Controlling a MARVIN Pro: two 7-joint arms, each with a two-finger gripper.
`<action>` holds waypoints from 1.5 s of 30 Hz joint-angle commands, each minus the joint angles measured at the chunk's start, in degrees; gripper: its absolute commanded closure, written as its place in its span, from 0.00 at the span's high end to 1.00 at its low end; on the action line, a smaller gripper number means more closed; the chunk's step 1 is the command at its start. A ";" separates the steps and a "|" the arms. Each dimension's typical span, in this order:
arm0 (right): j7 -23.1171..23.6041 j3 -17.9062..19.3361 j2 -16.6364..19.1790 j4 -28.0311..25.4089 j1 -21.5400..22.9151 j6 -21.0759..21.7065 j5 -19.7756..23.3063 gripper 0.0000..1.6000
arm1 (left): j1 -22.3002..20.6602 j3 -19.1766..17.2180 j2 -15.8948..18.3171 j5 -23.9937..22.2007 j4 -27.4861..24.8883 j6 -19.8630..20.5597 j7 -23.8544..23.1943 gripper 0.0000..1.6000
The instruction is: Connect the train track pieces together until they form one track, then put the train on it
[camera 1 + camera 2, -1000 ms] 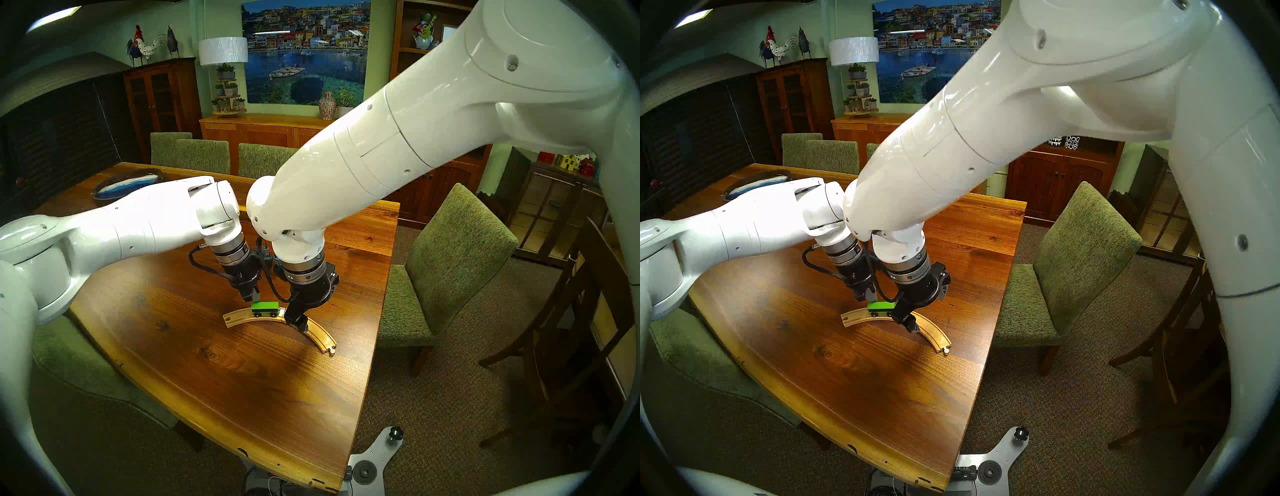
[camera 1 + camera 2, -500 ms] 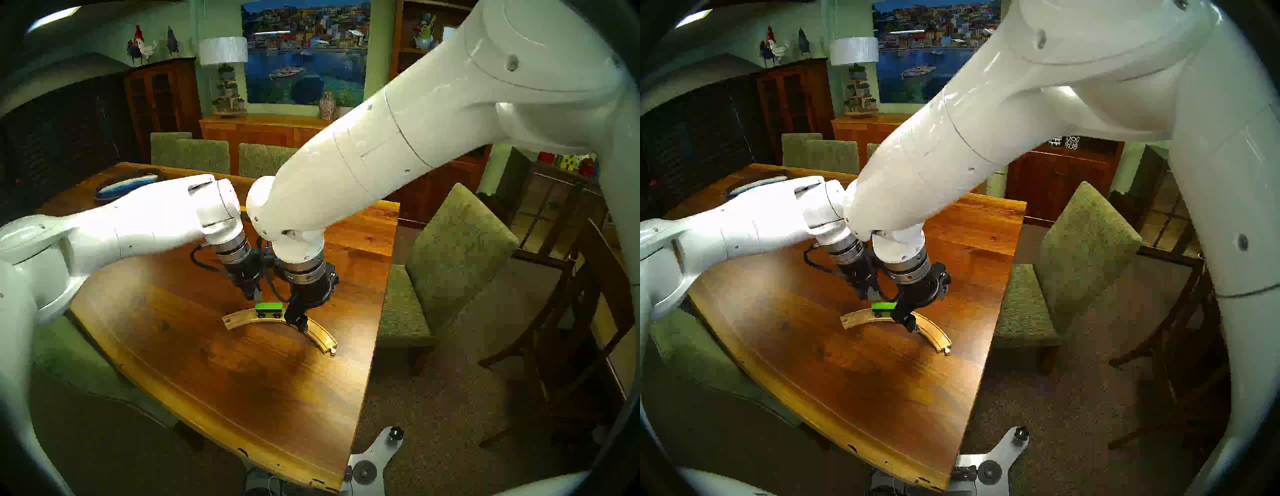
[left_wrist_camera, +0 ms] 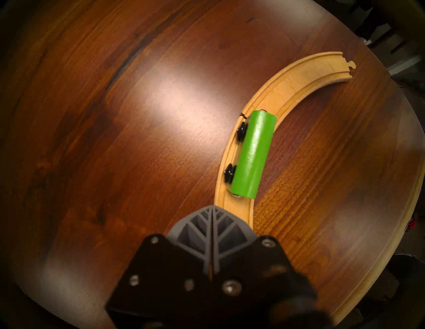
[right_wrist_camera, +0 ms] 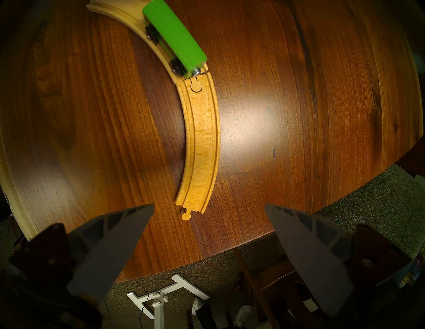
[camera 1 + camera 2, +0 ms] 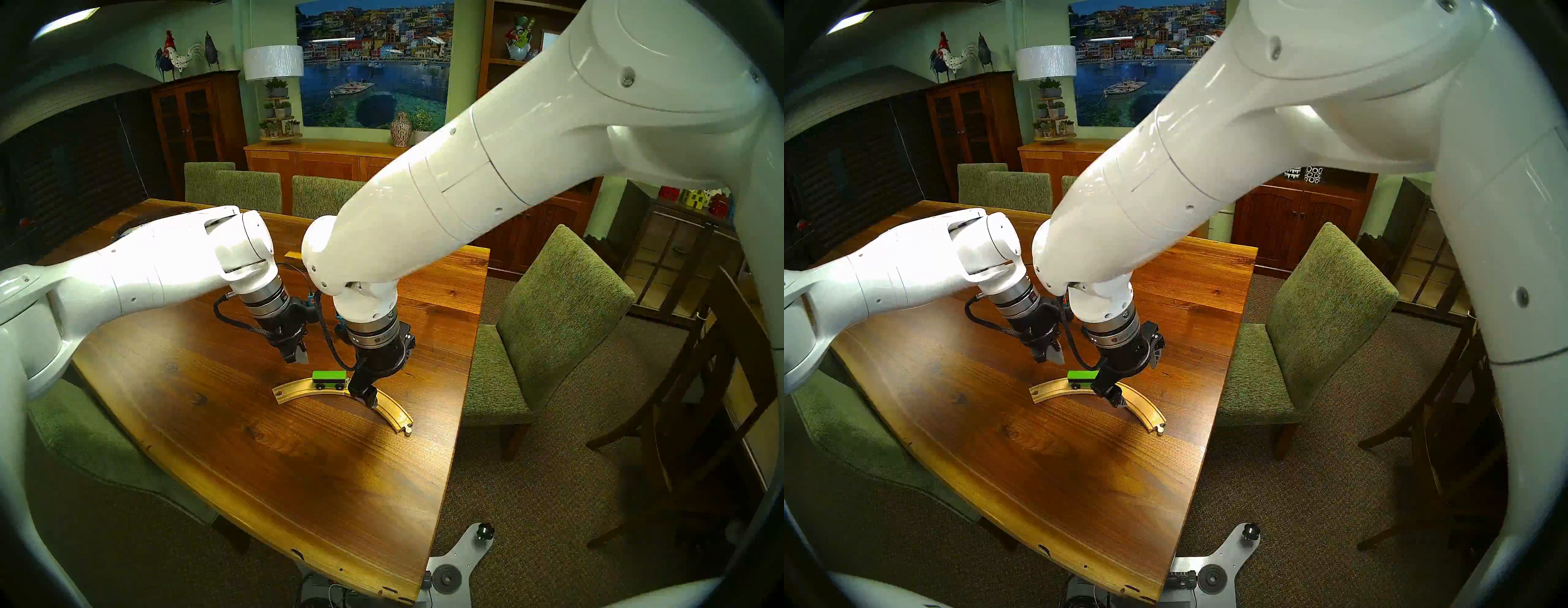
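Head stereo left view, near to far: the table (image 5: 297, 488) carries the track (image 5: 392, 407), two curved wooden pieces joined into one arc, free peg end nearest the table's near edge. The right gripper (image 5: 368, 392) hangs over the arc's middle, fingers spread wide, holding nothing. The train (image 5: 329, 379) stands on the far-left piece beside the joint. Beyond it, the left gripper (image 5: 297, 357) hovers clear, fingers pressed together, empty.
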 commanded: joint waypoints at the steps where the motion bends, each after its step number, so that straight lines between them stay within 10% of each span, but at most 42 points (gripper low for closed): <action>1: 0.00 0.24 0.76 0.51 1.32 -0.03 -0.07 1.00 | -1.98 -0.64 3.06 -0.25 -2.96 -0.07 -1.62 0.00; 45: -0.04 0.25 0.76 0.52 1.29 -0.01 -0.07 1.00 | 1.00 -0.90 -6.96 -2.54 8.70 -2.60 -1.10 0.00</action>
